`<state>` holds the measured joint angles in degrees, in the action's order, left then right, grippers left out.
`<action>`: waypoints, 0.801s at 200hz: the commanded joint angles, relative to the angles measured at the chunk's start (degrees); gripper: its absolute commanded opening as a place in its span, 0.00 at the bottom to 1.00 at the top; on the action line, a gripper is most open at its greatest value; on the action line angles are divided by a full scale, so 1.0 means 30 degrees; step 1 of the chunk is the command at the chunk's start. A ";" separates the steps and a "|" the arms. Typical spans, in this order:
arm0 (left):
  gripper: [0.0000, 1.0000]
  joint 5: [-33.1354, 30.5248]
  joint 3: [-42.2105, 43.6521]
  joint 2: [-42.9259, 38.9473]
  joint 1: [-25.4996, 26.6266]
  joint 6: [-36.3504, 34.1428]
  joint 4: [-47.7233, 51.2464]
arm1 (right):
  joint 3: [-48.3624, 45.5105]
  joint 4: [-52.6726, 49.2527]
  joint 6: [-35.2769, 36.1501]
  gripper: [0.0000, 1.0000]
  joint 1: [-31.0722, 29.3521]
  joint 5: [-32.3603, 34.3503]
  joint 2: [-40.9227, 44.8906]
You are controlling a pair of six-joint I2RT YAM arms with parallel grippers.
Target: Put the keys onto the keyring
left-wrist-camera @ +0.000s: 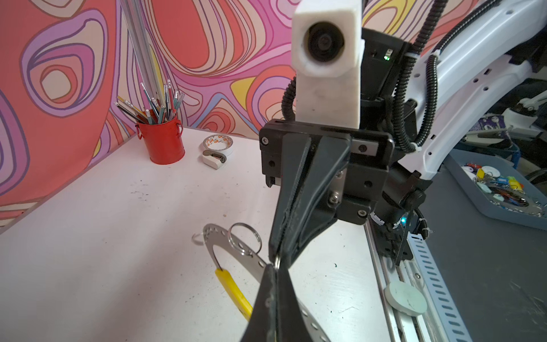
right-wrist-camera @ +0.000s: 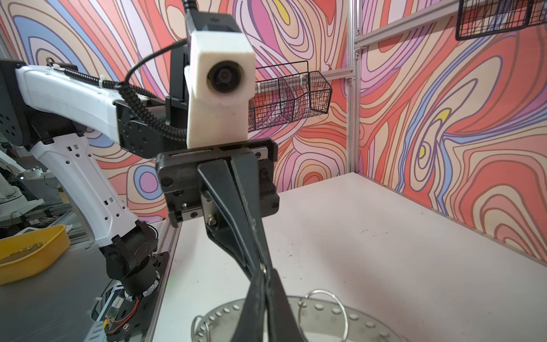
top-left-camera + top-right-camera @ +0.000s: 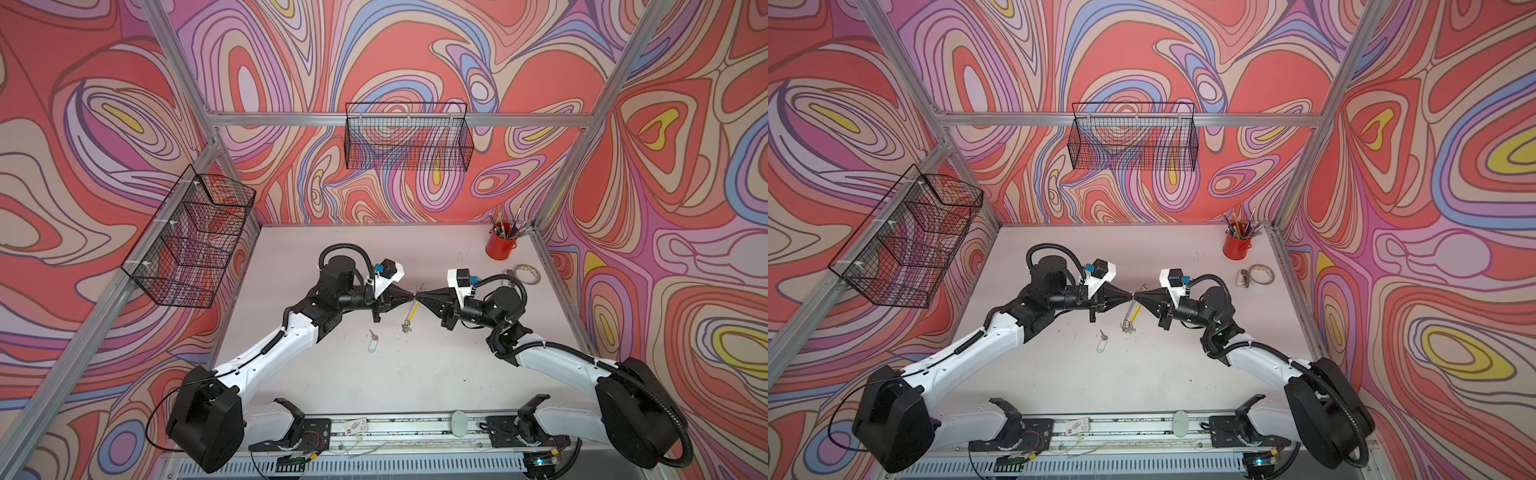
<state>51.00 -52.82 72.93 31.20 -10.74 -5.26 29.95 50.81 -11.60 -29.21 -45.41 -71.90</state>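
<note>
Silver and pale, one tagged key [image 3: 372,341] lies loose on the surface [image 3: 332,374], nearest. Beyond it the keyring [image 3: 413,309] hangs lifted, edge-on, pinched at one rim spot by the clenched left claw [image 3: 412,295] and right claw [image 3: 419,296], tip to tip. Opposed pulls could twist it free.

A robotics lab test cell: aluminium frame [image 3: 291,119] hung with swirl-patterned backdrop panels [image 3: 83,124], white tabletop [image 3: 374,382], left arm [image 3: 270,349] and right arm [image 3: 557,359] on a near mounting rail [image 3: 415,428]
</note>
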 commanded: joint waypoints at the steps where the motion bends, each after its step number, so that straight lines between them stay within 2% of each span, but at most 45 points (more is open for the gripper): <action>1: 0.00 -0.0543 -0.1385 -0.0325 0.0089 -0.3256 0.3645 | 0.0071 -0.1086 0.0773 0.13 0.0040 0.0258 0.0420; 31: 0.00 -0.1037 -0.2670 -0.0320 0.0088 -0.6015 0.6626 | -0.0350 -0.1792 0.1158 0.30 0.0242 0.1315 0.1428; 49: 0.00 -0.1160 -0.3835 -0.0061 0.0088 -0.7815 0.9283 | -0.0551 -0.2463 0.1593 0.36 0.0296 0.1709 0.2000; 93: 0.00 -0.2367 -0.6818 0.1121 0.0327 -1.0332 1.3880 | 0.0104 -0.4973 0.2980 0.37 0.0302 0.1603 0.2266; 123: 0.00 -0.3583 -0.8731 0.2168 0.0840 -1.2278 1.6374 | 0.0729 -0.4924 0.2818 0.36 0.0278 0.0799 0.1628; 160: 0.00 -0.4545 -1.0109 0.3200 0.1366 -1.3252 1.7866 | 0.0987 -0.4602 0.2635 0.35 0.0219 0.0068 0.1104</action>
<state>39.79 -80.14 81.03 34.41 -45.41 41.19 31.44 36.60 -4.54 -28.56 -42.78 -67.77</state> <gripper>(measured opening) 0.048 0.357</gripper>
